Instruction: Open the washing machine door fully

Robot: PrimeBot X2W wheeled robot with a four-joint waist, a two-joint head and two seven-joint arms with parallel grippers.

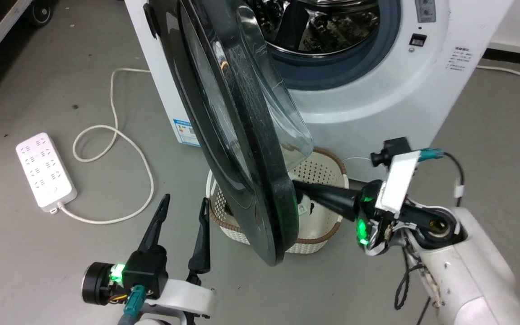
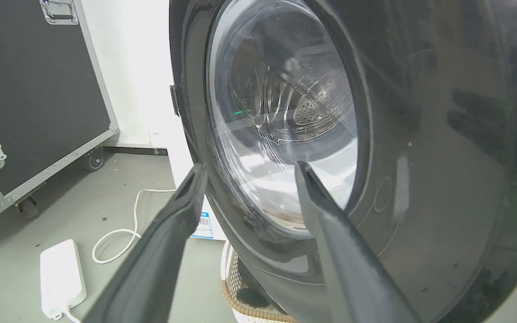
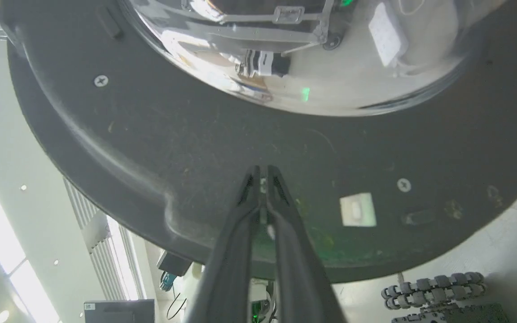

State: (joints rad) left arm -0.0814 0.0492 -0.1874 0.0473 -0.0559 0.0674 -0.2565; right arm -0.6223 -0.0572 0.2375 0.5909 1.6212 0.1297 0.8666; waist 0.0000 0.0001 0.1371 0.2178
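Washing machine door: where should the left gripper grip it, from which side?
Likely the thick black free rim of the washing machine door, opposite the hinge. Come from the robot's side with the open left gripper straddling it: that edge faces the robot, and the bulging glass bowl offers no hold.

The left tool (image 1: 185, 198) is held low at the left, its two fingers spread apart and pointed upward. The right tool (image 3: 262, 170) is stretched leftward from a pale forearm (image 1: 467, 271), fingers pressed together.
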